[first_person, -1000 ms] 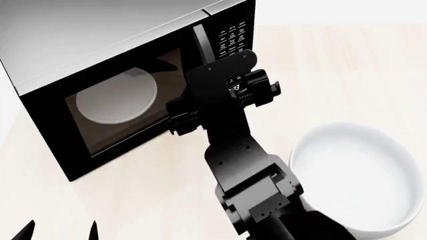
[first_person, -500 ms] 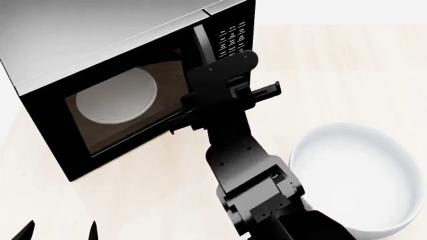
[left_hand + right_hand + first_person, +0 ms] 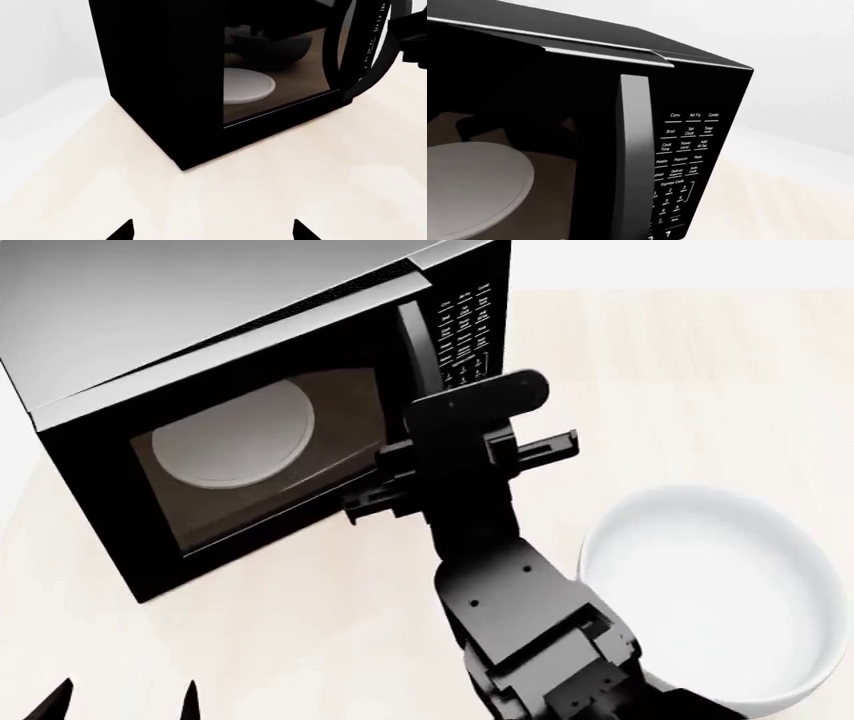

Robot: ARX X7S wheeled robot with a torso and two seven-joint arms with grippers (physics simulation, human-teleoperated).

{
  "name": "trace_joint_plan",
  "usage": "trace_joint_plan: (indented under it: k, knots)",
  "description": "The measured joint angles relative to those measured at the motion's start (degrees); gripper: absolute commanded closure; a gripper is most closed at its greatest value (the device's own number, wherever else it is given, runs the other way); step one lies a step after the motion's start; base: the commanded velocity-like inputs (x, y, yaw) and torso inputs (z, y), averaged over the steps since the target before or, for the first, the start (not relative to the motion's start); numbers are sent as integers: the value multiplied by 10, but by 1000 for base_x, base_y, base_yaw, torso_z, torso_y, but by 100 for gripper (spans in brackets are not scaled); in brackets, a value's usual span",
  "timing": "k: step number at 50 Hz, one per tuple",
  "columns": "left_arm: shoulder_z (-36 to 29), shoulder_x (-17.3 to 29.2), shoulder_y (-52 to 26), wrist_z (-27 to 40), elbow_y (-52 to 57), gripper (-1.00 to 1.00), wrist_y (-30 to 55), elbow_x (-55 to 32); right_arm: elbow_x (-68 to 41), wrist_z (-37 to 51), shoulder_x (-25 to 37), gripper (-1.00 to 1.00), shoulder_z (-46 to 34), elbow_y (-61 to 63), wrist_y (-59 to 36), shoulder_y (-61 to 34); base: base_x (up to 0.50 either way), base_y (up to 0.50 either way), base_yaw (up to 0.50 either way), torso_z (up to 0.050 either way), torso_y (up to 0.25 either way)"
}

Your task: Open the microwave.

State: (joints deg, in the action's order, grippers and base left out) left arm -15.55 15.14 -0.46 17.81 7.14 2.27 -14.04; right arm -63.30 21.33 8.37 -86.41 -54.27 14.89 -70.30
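Head view, read from left to right: the left gripper (image 3: pixel 123 702) shows only as two dark fingertips at the lower edge, set apart with nothing between them, idle and well clear of the work. The microwave (image 3: pixel 200 330) stands on the pale wooden tabletop (image 3: pixel 694 370) and fills the upper left of the scene. Its white turntable (image 3: pixel 234 433) shows through the dark glass door (image 3: pixel 254 455). The door's handle side stands slightly proud of the cabinet, with a thin gap along the top edge, so the door appears cracked open. The vertical handle (image 3: pixel 415 340) and the keypad (image 3: pixel 465 325) sit next. The right gripper (image 3: pixel 461 475) is at the lower part of the handle, fingers on either side; whether the fingers are pressed onto it cannot be told from these views. A large white bowl (image 3: pixel 714 600) rests on the table at the right, near the right arm.

Judgement: the pull stage is in hand, with the door barely released. The next move calls for drawing the handle outward along an arc about the left-side hinge, keeping the arm clear of the bowl.
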Motion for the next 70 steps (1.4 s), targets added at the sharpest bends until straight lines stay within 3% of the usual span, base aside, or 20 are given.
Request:
trace_joint_plan:
  k: [35, 70]
  knots:
    - [-9, 6, -2, 7, 2, -100, -1, -3, -4, 164, 170, 100, -31, 332, -2, 34, 0, 0, 0, 0, 1]
    - [-13, 11, 0, 14, 3, -100, -5, -8, 46, 265, 250, 100, -48, 502, 27, 82, 0, 0, 0, 1, 3]
